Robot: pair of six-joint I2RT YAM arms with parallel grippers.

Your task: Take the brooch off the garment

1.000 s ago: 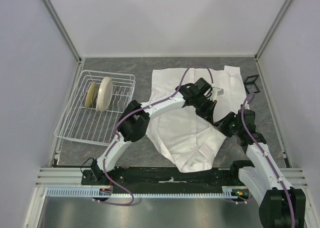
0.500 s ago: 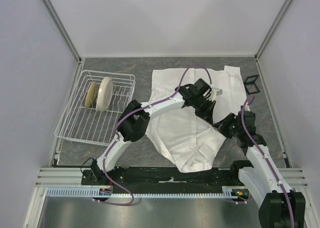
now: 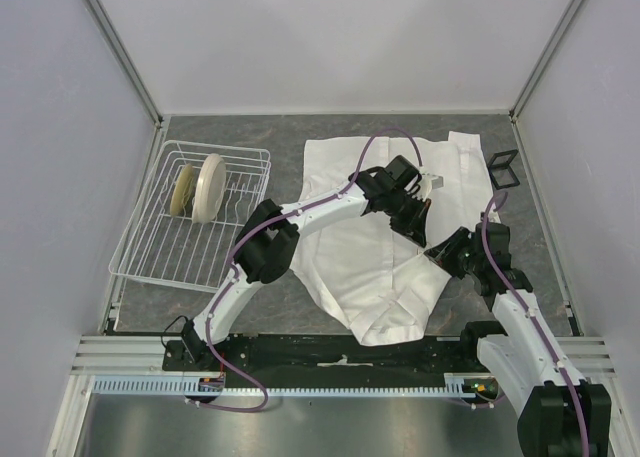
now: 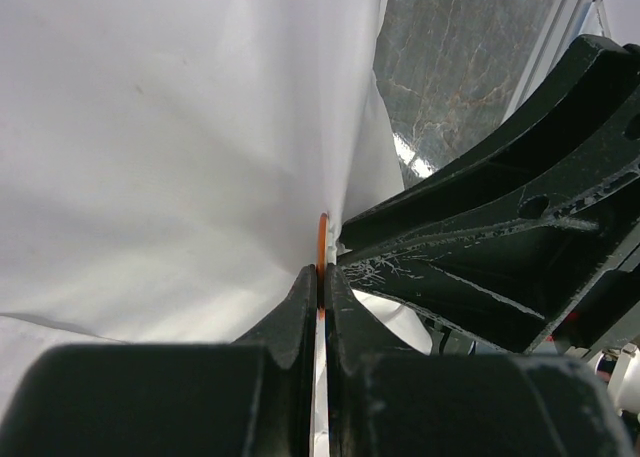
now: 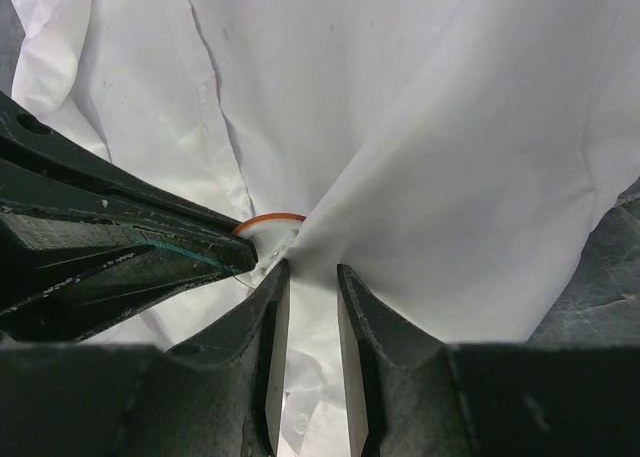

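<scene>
The garment (image 3: 355, 262), a white wrinkled shirt, lies spread on the grey table. My left gripper (image 3: 421, 220) hangs over its right half, shut on the brooch (image 4: 322, 239). The brooch is a thin disc with an orange rim, seen edge-on between the fingertips (image 4: 303, 287). In the right wrist view the brooch (image 5: 268, 221) shows as an orange arc with a pale face, and shirt cloth (image 5: 420, 177) is drawn up to it in a taut peak. My right gripper (image 5: 310, 269) sits just below that peak with its jaws a little apart and cloth at the tips, gripping nothing.
A white wire dish rack (image 3: 150, 247) with two cream plates (image 3: 205, 185) stands at the left. A small black wire stand (image 3: 503, 167) sits at the far right, beside the shirt. Pale walls close in the table on three sides.
My right wrist has edged slightly left, toward the left gripper. The left gripper has stayed shut on the brooch and has barely moved.
</scene>
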